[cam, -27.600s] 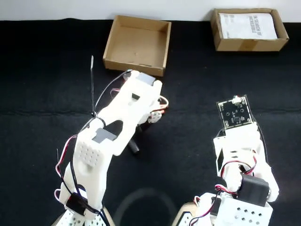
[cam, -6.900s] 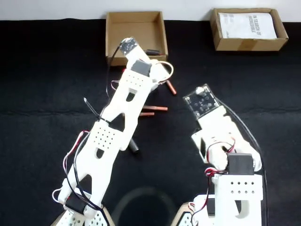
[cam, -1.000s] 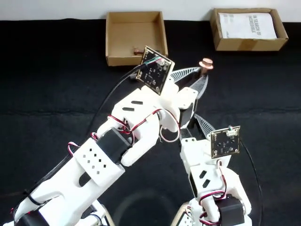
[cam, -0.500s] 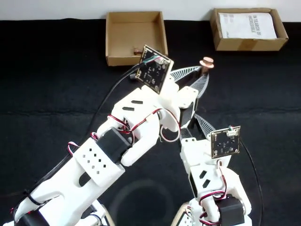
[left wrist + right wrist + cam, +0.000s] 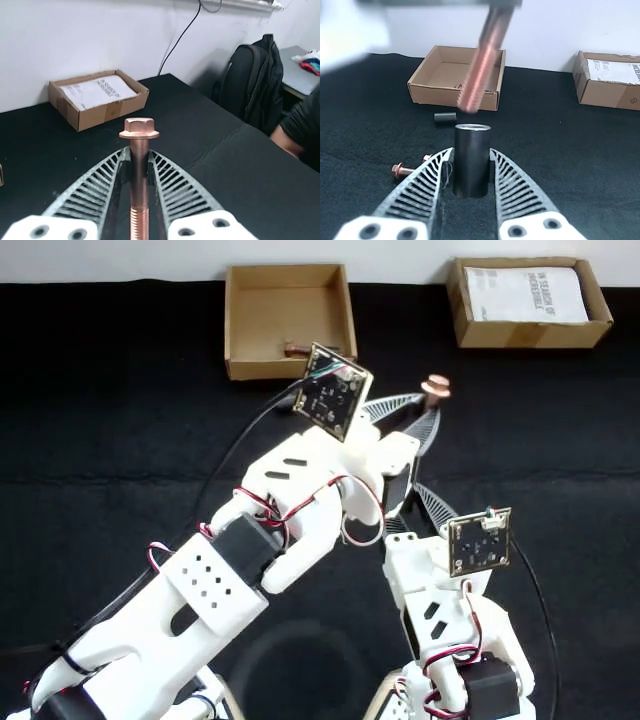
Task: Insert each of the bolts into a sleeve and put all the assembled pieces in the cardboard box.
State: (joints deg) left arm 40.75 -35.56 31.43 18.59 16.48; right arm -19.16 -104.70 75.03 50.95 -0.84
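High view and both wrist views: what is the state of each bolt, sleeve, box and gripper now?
left gripper: shut on the held bolt.
held bolt: tilted, tip just above the held sleeve, not inserted.
right gripper: shut on the held sleeve.
held sleeve: upright, no bolt inside.
loose sleeve: lying on the table.
two loose bolts: lying on the table.
cardboard box: open, one piece inside.

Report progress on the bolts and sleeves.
Done: one piece seems to lie in the cardboard box. In hand: left gripper holds a bolt just above the sleeve in the right gripper, not yet inserted. Left: a spare sleeve and two loose bolts on the table.
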